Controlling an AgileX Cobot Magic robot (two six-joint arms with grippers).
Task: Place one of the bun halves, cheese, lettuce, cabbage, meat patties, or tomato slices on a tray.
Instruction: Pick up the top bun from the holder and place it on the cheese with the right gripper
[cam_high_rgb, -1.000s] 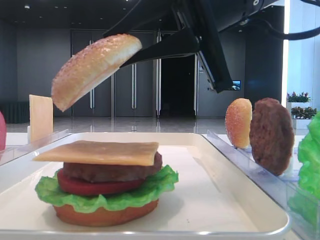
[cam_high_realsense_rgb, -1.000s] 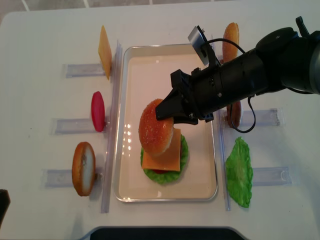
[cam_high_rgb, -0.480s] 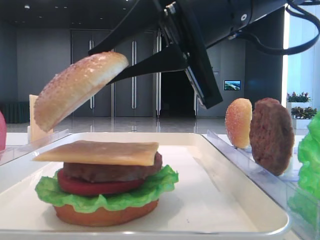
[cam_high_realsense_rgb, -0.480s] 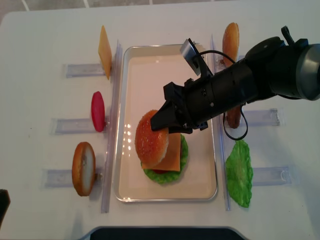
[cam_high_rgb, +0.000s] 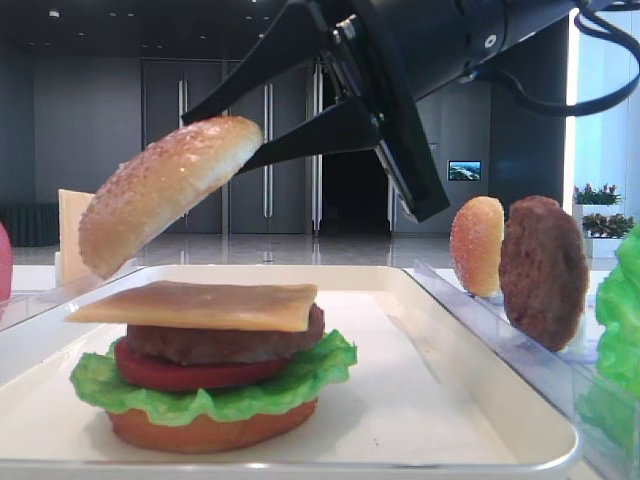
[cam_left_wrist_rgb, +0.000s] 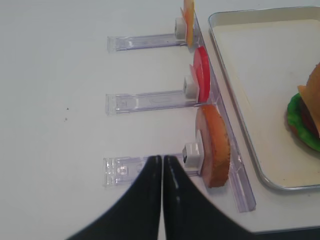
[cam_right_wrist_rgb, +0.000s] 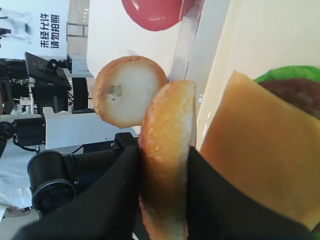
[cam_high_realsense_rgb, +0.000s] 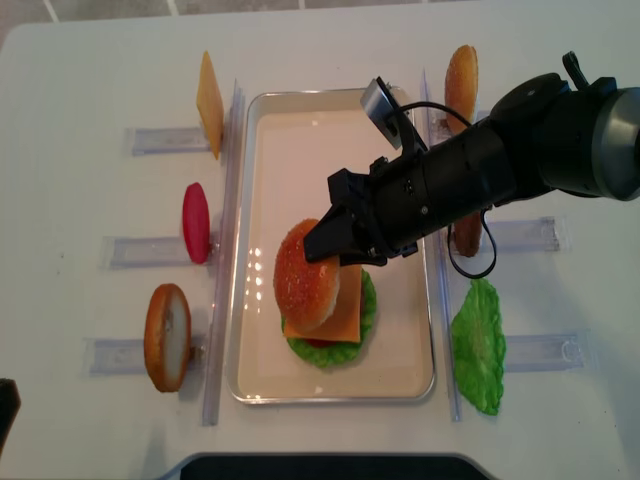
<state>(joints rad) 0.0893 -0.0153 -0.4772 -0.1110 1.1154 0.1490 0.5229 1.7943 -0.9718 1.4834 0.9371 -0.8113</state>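
Right fingers (cam_high_rgb: 262, 152) clamped on bun top (cam_high_rgb: 165, 190) | tilted, hanging above cheese (cam_high_rgb: 200, 305) of stack on tray (cam_high_rgb: 480, 400) | left fingers (cam_left_wrist_rgb: 162, 172) together, idle | risk: released aslant, may slide off cheese toward far side from fingers.

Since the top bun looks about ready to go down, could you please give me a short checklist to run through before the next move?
1. Right gripper clamped on the bun top: ok.
2. Bun top clear of the cheese: ok, a gap shows.
3. Bun top level: not ok, tilted down to the left.
4. Bun top centred over the stack: not ok, offset left.
5. Stack on the tray upright: ok.
6. Left gripper out of the way: ok.
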